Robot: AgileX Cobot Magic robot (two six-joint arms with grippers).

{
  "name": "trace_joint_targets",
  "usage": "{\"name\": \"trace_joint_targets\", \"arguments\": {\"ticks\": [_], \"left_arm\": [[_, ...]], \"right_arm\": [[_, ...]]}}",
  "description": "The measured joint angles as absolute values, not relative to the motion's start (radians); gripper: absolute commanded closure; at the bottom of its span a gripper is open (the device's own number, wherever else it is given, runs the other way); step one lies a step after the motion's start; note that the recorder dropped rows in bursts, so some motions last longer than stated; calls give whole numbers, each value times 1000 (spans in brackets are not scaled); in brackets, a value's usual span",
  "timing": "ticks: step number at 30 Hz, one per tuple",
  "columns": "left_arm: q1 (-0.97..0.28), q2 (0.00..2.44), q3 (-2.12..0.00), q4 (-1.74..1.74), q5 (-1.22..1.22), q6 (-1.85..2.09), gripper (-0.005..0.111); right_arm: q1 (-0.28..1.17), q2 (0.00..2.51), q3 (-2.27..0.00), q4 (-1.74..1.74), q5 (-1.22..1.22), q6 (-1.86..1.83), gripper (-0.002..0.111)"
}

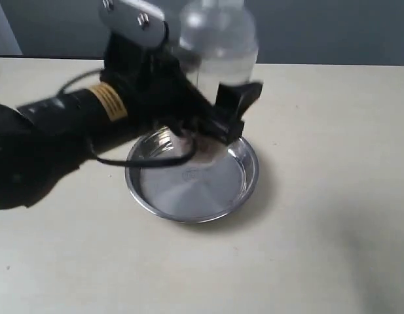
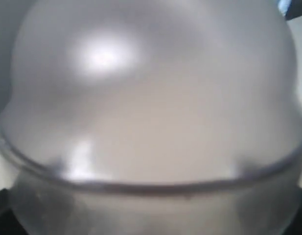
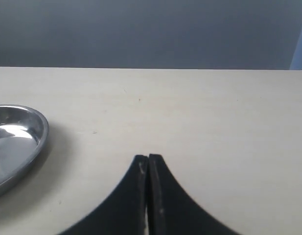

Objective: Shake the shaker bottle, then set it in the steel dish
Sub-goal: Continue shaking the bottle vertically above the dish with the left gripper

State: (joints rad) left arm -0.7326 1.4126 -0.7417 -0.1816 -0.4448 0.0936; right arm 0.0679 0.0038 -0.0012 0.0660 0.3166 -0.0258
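- Over on the left, the black left arm (image 1: 51, 131) reaches in across the pale table (image 1: 319, 196). It has a yellow band (image 1: 110, 101) round one segment and a silver bracket (image 1: 133, 16) above the wrist.
- A thin black cable (image 1: 143, 161) droops from the arm and hangs over the near-left rim of the steel dish (image 1: 188, 219).
- At the arm's end, the left gripper (image 1: 228, 114) has its fingers spread wide and clasped around the shaker bottle (image 1: 218, 42).
- The bottle is held up off the table, above the far side of the dish. Its clear frosted body rises past the top of the exterior view.
- Its outline is smeared there, so I cannot tell which end points up.
- From the left wrist, the bottle (image 2: 151, 117) fills nearly everything: a frosted dome with a seam line running across below it.
- The dish sits flat on the table under the gripper, shiny and holding nothing.
- Further right the table is bare.
- The right gripper (image 3: 149, 157) shows only in its own wrist view. Its two dark fingers are pressed together tip to tip with nothing between them.
- It sits well up over the table, and the dish's rim (image 3: 18, 127) lies off to one side, well apart from it.
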Motion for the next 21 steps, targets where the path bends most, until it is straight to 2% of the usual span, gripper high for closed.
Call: {"name": "trace_joint_targets", "arguments": {"ticks": [3,6,8,11,15,18,21], "left_arm": [[-724,1375,-756,-259,-516,170,106],[-695,1447,-700,-403,-524,185,106],[-709,1472,-672,-381,-466,165,106],[-753,1347,-732,-241,-488,205,106],[-716,1426,-663,-459,-540,244,106],[-765,1372,-697,-328,-527,249,106],[-750,1372,-713,-412,-568,310,106]], "right_arm": [[68,4,-1,66,317,-26,109],[68,4,-1,66,317,-26,109],[68,4,-1,66,317,-26,109],[68,4,-1,66,317,-26,109],[68,4,-1,66,317,-26,109],[68,4,-1,66,317,-26,109],[68,4,-1,66,317,-26,109]]}}
